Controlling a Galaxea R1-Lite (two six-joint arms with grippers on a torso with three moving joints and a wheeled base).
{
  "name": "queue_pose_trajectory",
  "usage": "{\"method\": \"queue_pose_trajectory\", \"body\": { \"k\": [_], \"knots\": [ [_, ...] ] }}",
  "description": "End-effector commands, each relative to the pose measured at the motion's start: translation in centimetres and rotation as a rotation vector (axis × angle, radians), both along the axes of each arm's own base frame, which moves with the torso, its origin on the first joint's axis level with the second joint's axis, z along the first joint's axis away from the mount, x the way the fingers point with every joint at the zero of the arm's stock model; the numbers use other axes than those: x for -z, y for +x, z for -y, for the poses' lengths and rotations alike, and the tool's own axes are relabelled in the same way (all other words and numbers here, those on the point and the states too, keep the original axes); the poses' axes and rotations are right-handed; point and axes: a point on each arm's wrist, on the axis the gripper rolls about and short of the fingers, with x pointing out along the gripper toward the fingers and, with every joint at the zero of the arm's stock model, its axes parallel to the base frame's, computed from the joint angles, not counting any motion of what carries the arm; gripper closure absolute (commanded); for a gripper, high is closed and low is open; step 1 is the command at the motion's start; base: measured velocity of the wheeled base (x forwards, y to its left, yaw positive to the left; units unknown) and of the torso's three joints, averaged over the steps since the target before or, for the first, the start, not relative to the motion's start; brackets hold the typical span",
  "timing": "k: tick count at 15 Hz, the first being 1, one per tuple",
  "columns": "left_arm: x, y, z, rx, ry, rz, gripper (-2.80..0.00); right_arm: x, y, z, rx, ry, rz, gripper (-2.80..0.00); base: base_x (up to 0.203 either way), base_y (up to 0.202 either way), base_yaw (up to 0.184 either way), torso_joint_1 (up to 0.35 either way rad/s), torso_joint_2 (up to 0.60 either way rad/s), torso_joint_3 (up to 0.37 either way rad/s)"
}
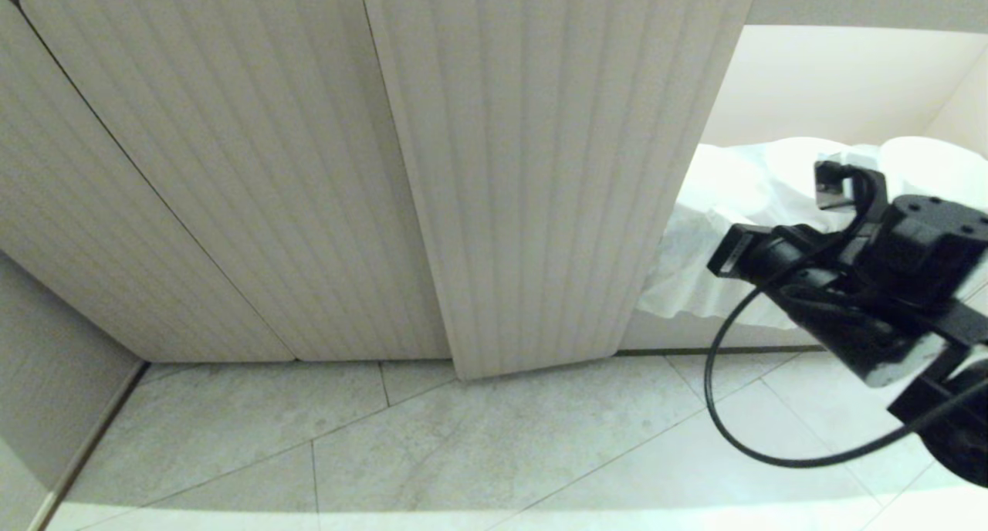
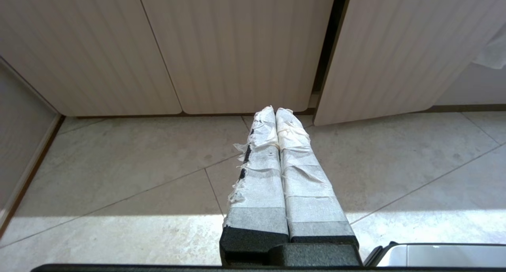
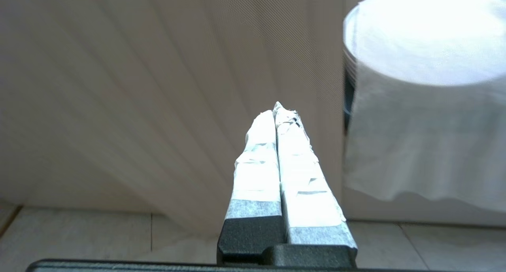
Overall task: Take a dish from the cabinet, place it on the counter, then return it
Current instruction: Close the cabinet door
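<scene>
Head view looks down on pale grey stone floor tiles (image 1: 494,438) with thin dark grout lines, sunlit along the near edge. Behind them stands the beige cabinet with vertically fluted, round-cornered doors (image 1: 255,168). One fluted door (image 1: 540,176) hangs ajar, its lower corner out over the tiles, and to its right the lit cabinet interior (image 1: 834,83) is open. Inside, a crumpled white cloth (image 1: 718,238) drapes over the shelf edge, and a white round dish shape (image 1: 934,164) sits partly covered at the far right; whether it is a single bowl cannot be told. The right gripper (image 3: 276,108), fingers wrapped in white tape and pressed together on nothing, hovers before the open door's edge, just beside the cloth. The left gripper (image 2: 275,110), likewise clenched empty, points low at the closed doors, with bare floor around it.
</scene>
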Motion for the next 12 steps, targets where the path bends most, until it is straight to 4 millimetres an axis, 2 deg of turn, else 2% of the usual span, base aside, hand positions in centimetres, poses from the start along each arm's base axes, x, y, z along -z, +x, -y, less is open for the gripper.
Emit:
{"method": "queue_pose_trajectory", "body": {
  "k": [1,8,10,12],
  "knots": [
    [0.0,0.0,0.0,0.000,-0.001,0.001,0.00,-2.1,-4.4,1.9,0.006,0.021,0.071,0.00,0.000,0.000,0.000,0.000,0.00,0.000],
    [0.0,0.0,0.0,0.000,-0.001,0.001,0.00,-3.7,-14.3,6.3,0.039,-0.039,0.106,0.00,0.000,0.000,0.000,0.000,0.00,0.000],
    [0.0,0.0,0.0,0.000,-0.001,0.001,0.00,-3.0,-17.2,7.4,0.044,-0.063,0.101,0.00,0.000,0.000,0.000,0.000,0.00,0.000],
    [0.0,0.0,0.0,0.000,-0.001,0.001,0.00,-0.5,-19.3,8.3,0.060,-0.109,0.062,0.00,0.000,0.000,0.000,0.000,0.00,0.000]
  ]
}}
